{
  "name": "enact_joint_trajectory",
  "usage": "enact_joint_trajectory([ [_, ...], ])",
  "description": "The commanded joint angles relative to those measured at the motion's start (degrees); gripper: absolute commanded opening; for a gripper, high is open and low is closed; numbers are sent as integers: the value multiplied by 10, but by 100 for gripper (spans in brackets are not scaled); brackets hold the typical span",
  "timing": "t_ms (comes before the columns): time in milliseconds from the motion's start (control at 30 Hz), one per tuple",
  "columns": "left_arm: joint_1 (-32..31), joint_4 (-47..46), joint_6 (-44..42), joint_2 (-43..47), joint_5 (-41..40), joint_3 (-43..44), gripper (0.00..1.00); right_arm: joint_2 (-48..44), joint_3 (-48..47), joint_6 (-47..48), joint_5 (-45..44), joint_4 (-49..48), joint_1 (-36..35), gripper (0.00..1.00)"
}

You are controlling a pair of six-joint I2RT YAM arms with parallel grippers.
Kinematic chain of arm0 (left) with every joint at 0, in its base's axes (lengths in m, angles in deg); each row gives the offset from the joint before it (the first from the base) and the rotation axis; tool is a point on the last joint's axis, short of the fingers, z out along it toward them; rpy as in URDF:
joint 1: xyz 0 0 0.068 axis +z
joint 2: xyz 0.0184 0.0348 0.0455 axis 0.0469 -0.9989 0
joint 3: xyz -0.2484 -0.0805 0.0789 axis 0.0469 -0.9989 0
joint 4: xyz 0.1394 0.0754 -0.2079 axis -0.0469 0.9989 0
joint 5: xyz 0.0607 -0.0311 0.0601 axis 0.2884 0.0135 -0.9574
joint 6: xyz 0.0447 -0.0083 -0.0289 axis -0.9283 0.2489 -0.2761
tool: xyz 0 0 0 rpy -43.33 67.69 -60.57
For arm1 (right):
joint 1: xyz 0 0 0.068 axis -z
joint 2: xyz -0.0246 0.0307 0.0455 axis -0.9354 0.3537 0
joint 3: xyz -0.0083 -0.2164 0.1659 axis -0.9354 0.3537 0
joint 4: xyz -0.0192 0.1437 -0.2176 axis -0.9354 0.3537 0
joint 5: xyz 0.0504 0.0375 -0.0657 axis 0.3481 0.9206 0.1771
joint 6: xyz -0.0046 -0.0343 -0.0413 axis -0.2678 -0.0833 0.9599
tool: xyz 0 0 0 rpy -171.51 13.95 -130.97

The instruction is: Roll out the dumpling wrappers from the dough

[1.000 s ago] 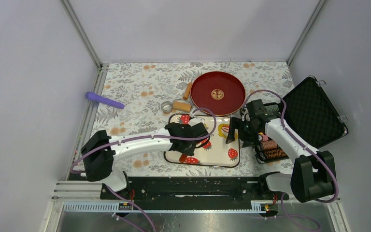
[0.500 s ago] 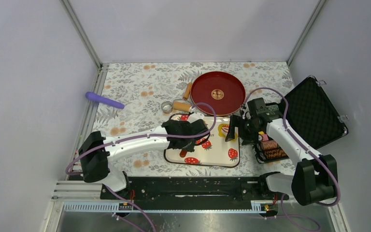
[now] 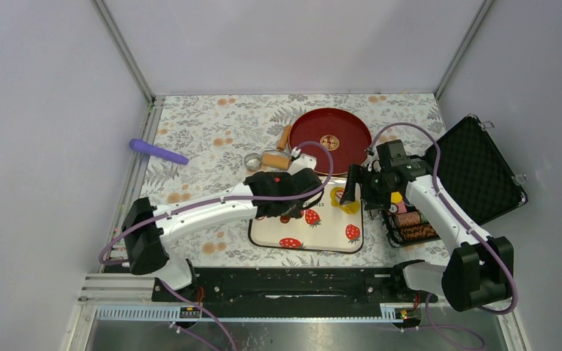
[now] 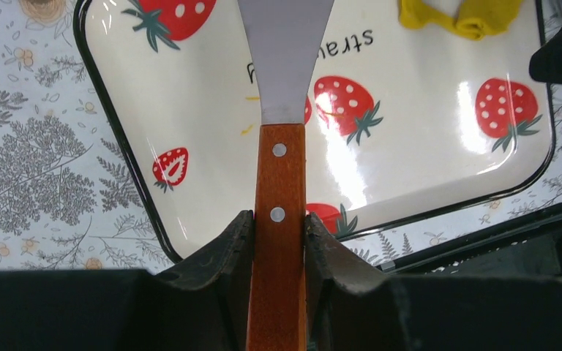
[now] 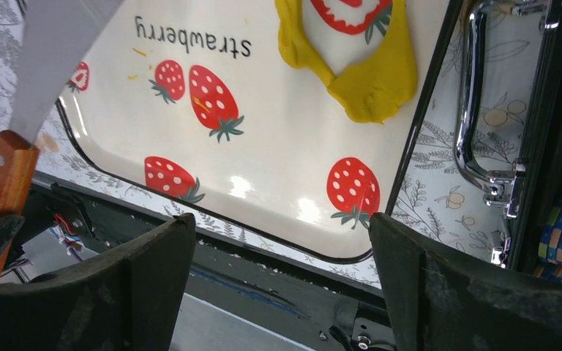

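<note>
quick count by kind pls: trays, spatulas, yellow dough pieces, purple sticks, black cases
trays: 2, the red round tray and the strawberry tray
spatulas: 1, the spatula held in the left gripper
dough pieces: 1, the dough on the strawberry tray
purple sticks: 1, the purple stick
black cases: 1, the black case
total: 6

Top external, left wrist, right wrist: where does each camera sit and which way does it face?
Top external: above and behind the left arm and right arm, both whole, looking down on the table.
Left wrist: on the left arm, looking along the spatula onto the tray; the left end effector clamps the handle.
Right wrist: on the right arm, looking down at the dough on the tray; the right end effector, open, frames it.
Shared: both wrist views show tray, dough and spatula.
</note>
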Motion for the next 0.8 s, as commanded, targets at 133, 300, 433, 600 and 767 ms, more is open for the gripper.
enact_joint_trajectory([
  [133, 9, -39, -21, -27, 12, 26, 0, -8, -29, -5, 16, 17, 2, 96],
  [300, 2, -68, -7, -45, 53, -28, 0, -9, -14, -1, 11, 17, 2, 96],
  [433, -8, -101, 7, -57, 78, -75, 0, -6, -11, 0, 11, 17, 2, 96],
  [600, -18, -129, 21, -90, 107, -110, 0, -3, -10, 1, 11, 16, 2, 96],
  [767, -19, -145, 29, -118, 124, -122, 0, -1, -8, 3, 10, 17, 2, 96],
])
